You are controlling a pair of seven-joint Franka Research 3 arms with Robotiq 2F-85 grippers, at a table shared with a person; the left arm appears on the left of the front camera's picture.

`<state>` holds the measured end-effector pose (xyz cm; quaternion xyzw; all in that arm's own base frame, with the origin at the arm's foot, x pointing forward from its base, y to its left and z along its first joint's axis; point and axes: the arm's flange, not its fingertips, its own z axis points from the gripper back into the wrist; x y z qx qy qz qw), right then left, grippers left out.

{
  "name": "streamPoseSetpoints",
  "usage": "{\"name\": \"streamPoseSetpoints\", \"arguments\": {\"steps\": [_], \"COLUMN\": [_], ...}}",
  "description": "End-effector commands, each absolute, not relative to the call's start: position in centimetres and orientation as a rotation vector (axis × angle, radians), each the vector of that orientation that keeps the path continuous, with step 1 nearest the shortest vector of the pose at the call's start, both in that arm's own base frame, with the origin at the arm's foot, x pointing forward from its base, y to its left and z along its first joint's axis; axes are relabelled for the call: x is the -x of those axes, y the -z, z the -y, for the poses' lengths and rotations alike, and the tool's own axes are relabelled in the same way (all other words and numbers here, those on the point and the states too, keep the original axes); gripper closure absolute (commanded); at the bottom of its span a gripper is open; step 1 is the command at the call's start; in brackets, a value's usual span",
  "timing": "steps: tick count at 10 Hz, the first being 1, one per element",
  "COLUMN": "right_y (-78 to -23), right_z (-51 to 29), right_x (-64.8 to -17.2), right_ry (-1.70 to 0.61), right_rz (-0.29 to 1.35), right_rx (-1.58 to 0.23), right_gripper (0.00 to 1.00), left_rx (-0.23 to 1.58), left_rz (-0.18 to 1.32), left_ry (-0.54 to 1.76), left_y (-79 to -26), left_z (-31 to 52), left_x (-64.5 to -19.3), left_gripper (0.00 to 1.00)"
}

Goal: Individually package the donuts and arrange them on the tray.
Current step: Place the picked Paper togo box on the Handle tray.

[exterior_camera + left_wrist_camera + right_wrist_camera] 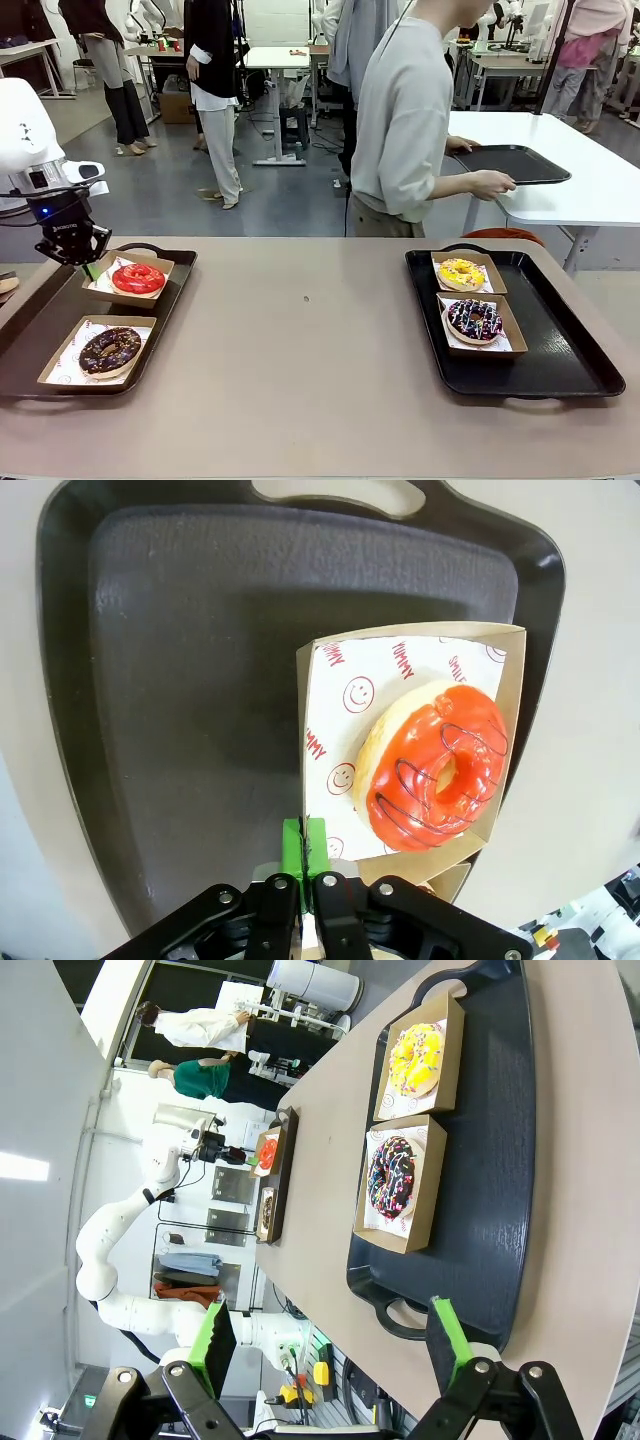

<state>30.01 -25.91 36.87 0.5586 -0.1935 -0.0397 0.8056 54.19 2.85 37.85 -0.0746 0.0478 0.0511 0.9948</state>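
Note:
The glossy red donut (138, 278) (440, 770) lies in a brown cardboard box (330, 680) at the back of the left tray (30, 330). My left gripper (89, 268) (305, 845) is shut on that box's near-left edge. In front of it on the same tray, the dark chocolate donut (110, 350) sits in its own box. The yellow donut (461, 273) (415, 1058) and the purple sprinkled donut (475, 319) (393, 1178) rest boxed on the right tray (570, 350) (490, 1210). My right gripper (330, 1345) hangs open, held up short of that tray's near side.
A person stands at the far side, turned away, with a hand (492, 184) on a third black tray (515, 163) on a white table. The wide tan tabletop (310, 340) lies bare between the two trays. Other people stand farther back.

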Motion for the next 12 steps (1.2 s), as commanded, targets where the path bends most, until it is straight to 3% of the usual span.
{"name": "streamPoseSetpoints", "arguments": {"steps": [1, 10, 11, 12], "right_y": [-37.1, -37.1, -37.1, -37.1], "right_z": [25.9, 25.9, 25.9, 25.9], "right_x": [-30.1, -30.1, -30.1, -30.1], "right_ry": [0.102, 0.102, 0.102, 0.102], "right_rz": [0.405, 0.405, 0.405, 0.405], "right_rx": [-1.189, -1.189, -1.189, -1.189], "right_gripper": [0.00, 0.00, 0.00, 0.00], "left_rx": [0.132, 0.072, 0.070, 0.065], "left_rz": [-0.089, -0.077, -0.080, -0.083], "left_ry": [-0.089, -0.052, -0.059, -0.059], "left_y": [-38.0, -36.6, -36.3, -36.3], "left_z": [-3.7, -6.4, -6.3, -6.3], "left_x": [-54.6, -56.1, -56.1, -56.1], "left_gripper": [0.99, 0.99, 0.61, 0.39]}}
